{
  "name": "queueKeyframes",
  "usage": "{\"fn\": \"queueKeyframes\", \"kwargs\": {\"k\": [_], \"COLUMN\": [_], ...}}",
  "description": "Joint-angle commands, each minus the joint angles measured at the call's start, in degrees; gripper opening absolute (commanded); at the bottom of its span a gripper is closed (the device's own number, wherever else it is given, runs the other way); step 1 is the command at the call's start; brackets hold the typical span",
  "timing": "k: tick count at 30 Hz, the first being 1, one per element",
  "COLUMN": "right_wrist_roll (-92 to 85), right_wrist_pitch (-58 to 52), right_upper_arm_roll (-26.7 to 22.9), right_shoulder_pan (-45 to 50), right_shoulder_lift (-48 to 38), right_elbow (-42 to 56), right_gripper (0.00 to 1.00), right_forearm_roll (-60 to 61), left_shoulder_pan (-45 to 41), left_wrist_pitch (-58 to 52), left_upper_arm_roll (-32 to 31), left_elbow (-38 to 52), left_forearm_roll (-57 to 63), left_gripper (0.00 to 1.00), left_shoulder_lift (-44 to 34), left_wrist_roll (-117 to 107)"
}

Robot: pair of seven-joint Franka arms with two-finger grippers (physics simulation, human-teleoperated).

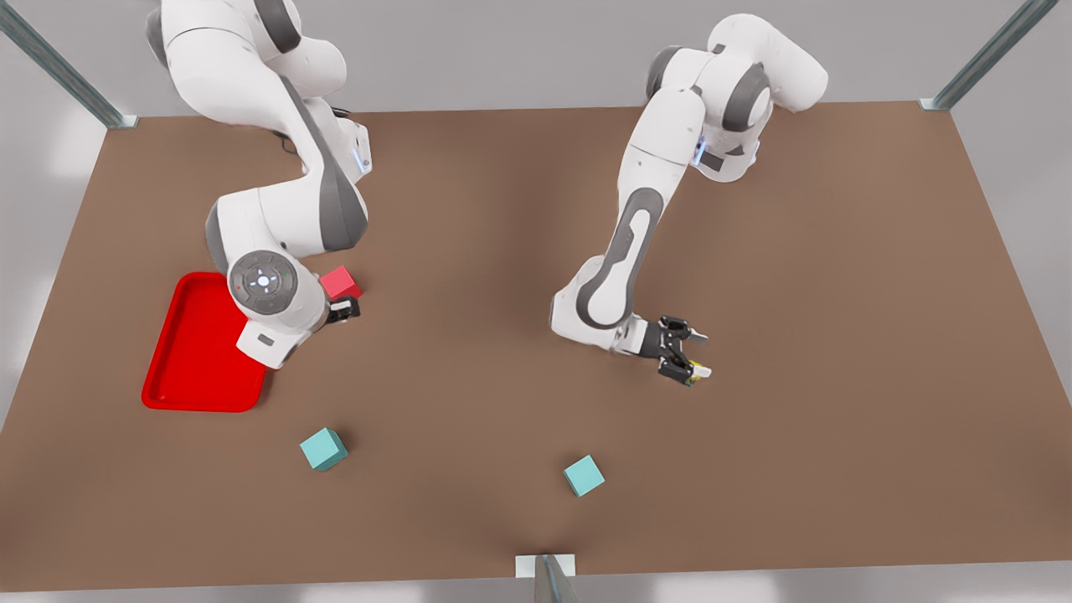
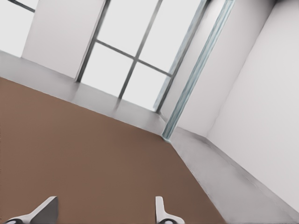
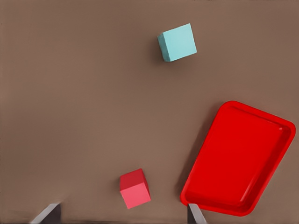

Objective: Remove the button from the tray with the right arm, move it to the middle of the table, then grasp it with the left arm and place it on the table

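The tray (image 1: 199,356) lies near the worktop (image 1: 502,234) edge at the front view's left, and in the right wrist view it (image 3: 238,158) is seen to be bare: the button has been taken out of it. The right hand (image 1: 343,310) is held just beside the tray's inner side, close to a red cube (image 1: 341,283). Its fingers are spread wide in its wrist view (image 3: 121,215) and nothing is gripped. This arm is judged to have finished its share and to be waiting.

The left hand (image 1: 697,355) is held low over the worktop, somewhat past the middle toward the front view's right. Its fingers are parted, and nothing is seen between them in its own wrist view (image 2: 105,211). The button (image 1: 702,372) is seen as a small yellow speck right at the fingertip nearer the front edge. Whether it rests on the worktop or is touched by that fingertip cannot be told.

The removal, the carry and the handover are therefore judged done, and the set-down done or nearly so. At most, the left hand is left to be drawn clear of the button. Two teal cubes (image 1: 323,448) (image 1: 584,475) near the front edge are not involved.
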Motion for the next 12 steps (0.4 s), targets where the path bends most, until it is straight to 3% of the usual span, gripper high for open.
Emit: {"fn": "queueKeyframes", "kwargs": {"k": [1,3,4,5,6,8,10,12], "right_wrist_roll": [0.23,0.14,0.14,0.14,0.14,0.14,-0.12,-0.21], "right_wrist_pitch": [-1.11,-1.11,-1.11,-1.11,-1.19,-1.11,-1.11,-1.19], "right_upper_arm_roll": [-0.05,-0.05,-0.05,-0.05,-0.05,-0.14,-0.14,-0.05], "right_shoulder_pan": [0.29,0.21,-0.23,-0.32,-1.37,-4.36,-5.24,-6.03], "right_shoulder_lift": [0.07,0.07,-0.02,-0.02,-0.02,-0.19,-0.19,-0.28], "right_elbow": [0.10,0.18,0.18,0.18,0.18,0.36,0.36,0.45], "right_gripper": [1.00,1.00,1.00,1.00,1.00,1.00,1.00,1.00], "right_forearm_roll": [0.11,0.20,0.29,0.29,0.64,4.07,4.68,4.68], "left_shoulder_pan": [-0.57,6.80,14.36,20.25,21.75,26.06,31.24,31.51], "left_wrist_pitch": [-3.06,-1.56,-8.05,-16.58,-19.05,-20.02,-11.41,-8.06], "left_upper_arm_roll": [-0.08,0.36,0.27,0.18,0.36,-1.30,-11.33,-11.33], "left_elbow": [-0.51,13.81,21.63,30.51,32.54,28.87,12.79,5.65], "left_forearm_roll": [-7.69,-43.36,-59.37,-64.66,-64.75,-63.18,-54.82,-54.73], "left_gripper": [1.00,1.00,1.00,1.00,1.00,1.00,1.00,1.00], "left_shoulder_lift": [-5.10,-7.48,-8.18,-8.27,-11.16,-25.12,-39.89,-45.53], "left_wrist_roll": [86.53,126.46,140.96,156.43,162.42,165.68,165.33,165.51]}}
